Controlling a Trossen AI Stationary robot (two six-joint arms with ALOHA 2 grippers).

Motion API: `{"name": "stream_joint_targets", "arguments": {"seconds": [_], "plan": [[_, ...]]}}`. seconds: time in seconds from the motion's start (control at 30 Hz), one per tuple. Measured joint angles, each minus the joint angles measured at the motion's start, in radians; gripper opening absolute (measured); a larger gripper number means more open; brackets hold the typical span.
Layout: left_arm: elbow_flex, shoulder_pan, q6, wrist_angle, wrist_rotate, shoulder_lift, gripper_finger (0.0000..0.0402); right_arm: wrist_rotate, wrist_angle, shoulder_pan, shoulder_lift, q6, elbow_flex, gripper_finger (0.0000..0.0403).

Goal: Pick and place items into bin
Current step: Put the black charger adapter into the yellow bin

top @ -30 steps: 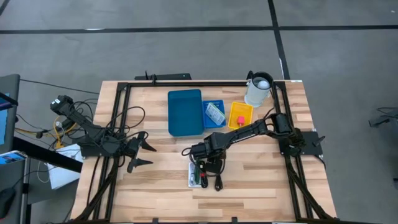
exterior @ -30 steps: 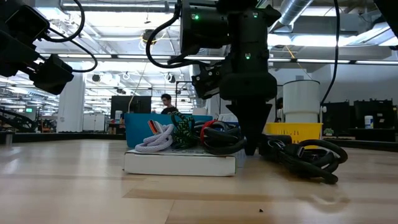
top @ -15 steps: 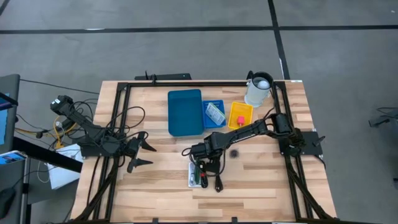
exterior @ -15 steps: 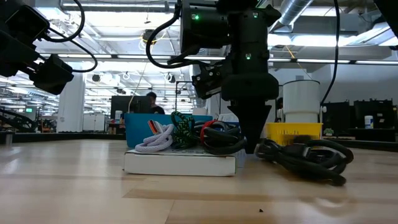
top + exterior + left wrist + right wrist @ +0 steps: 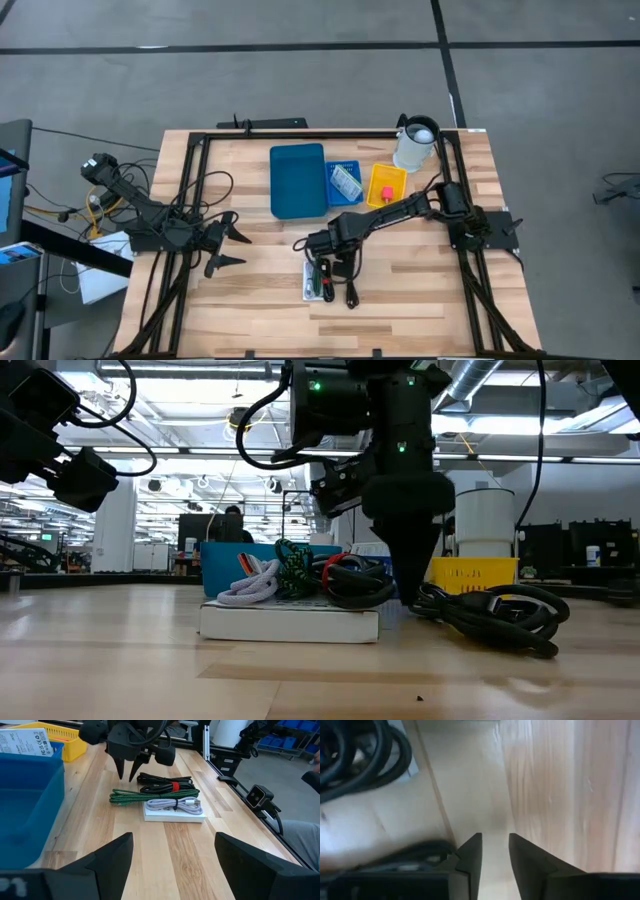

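Right gripper points straight down at the wooden desk, its fingers a narrow gap apart with only bare wood between them, clamped on nothing; it sits at the far end of the pile of items, near the desk's middle. Just beside it lies a loose black cable, coiled flat on the wood on its own. Next to that, a white flat box carries three bundled cables: a grey-white one, a green-and-black braided one and a black one bound with a red tie. Left gripper hangs over the desk's left side, well apart from the pile, its fingers spread wide and empty. Farther back, toward the far edge, stands a large blue bin, with a smaller blue tray holding a white printed packet beside it, then a yellow tray with a small red piece. A white jug stands at the far right corner.
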Motion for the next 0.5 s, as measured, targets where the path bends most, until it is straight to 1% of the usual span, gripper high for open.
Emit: {"name": "stream_joint_targets", "arguments": {"seconds": [0.2,0.43,0.5], "plan": [[0.000,0.000,0.000,0.000,0.000,0.000,0.0270,0.007,-0.181,-0.002,0.000,0.025,0.056,0.0127],[0.000,0.000,0.000,0.000,0.000,0.000,0.0270,0.102,-0.501,-0.005,0.000,0.108,0.143,0.0153],[0.000,0.000,0.000,0.000,0.000,0.000,0.0270,0.119,-0.516,0.000,-0.006,0.128,0.152,0.0157]]}}
